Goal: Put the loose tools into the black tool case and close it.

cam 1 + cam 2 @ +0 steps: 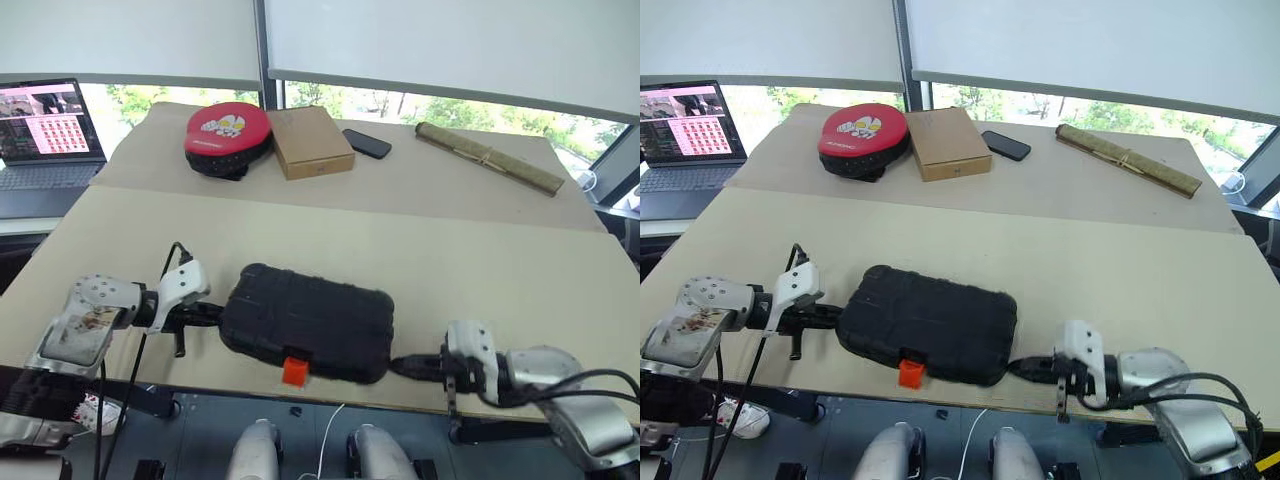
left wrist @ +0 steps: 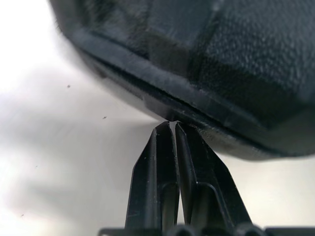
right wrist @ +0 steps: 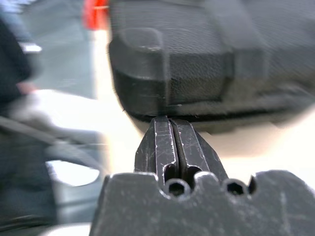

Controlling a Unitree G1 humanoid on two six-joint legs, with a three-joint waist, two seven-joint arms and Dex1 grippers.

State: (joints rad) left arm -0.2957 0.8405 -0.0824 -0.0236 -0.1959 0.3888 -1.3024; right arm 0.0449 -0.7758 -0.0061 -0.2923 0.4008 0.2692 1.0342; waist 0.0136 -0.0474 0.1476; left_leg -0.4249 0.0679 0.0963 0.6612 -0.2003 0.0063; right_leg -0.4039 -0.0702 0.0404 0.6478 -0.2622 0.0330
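Daylight is coming in through a wide window [image 1: 420,105] with green trees [image 1: 470,112] showing beyond, and two pale roller blinds [image 1: 450,40] are hanging partway down over it. A dark frame post [image 1: 264,50] is standing between them. A large tan table [image 1: 500,260] is stretching across the room, and grey floor [image 1: 210,440] is lying beneath its near edge.

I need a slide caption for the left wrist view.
Shut left gripper meets the closed black tool case at its edge.

Matt, grainy black plastic tool case [image 1: 305,320] with glossy orange latch [image 1: 294,371] on smooth cardboard-like table [image 1: 480,260].
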